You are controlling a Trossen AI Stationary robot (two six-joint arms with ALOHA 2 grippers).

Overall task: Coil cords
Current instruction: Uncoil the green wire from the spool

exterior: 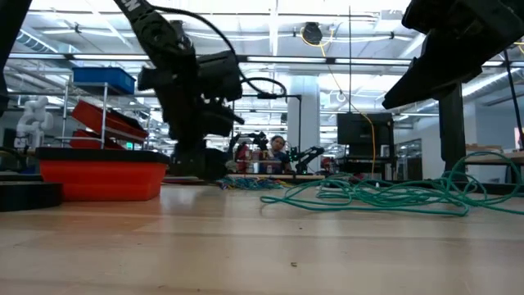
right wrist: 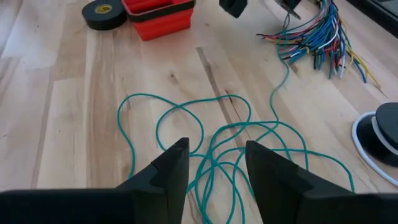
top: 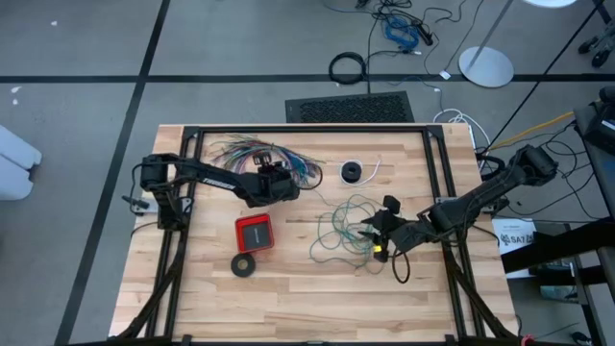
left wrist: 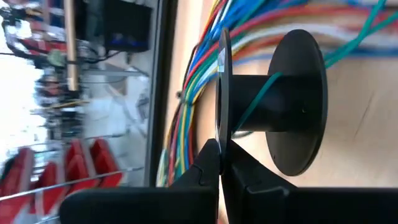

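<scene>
Right now the right gripper [top: 373, 234] hangs low over the loose tangle of teal-green wire [top: 341, 229], which lies on the wooden table [top: 288, 298] near its middle, toward the right side. Its 2 fingers [right wrist: 171, 165] stand apart with strands of the wire under the gap, and they hold nothing. The left gripper [top: 280, 182] is at the far side of the table, beside the fanned bundle of many-coloured wires [top: 259, 152]. Its jaws are pressed together on the thin flange of a black spool [left wrist: 273, 112], and 1 strand of the teal wire runs across the core of this spool. The thin white cord [top: 370, 170] with its round black piece lies further right. A red tray [top: 255, 232] and a black tape ring [top: 244, 264] sit nearer the front.
</scene>
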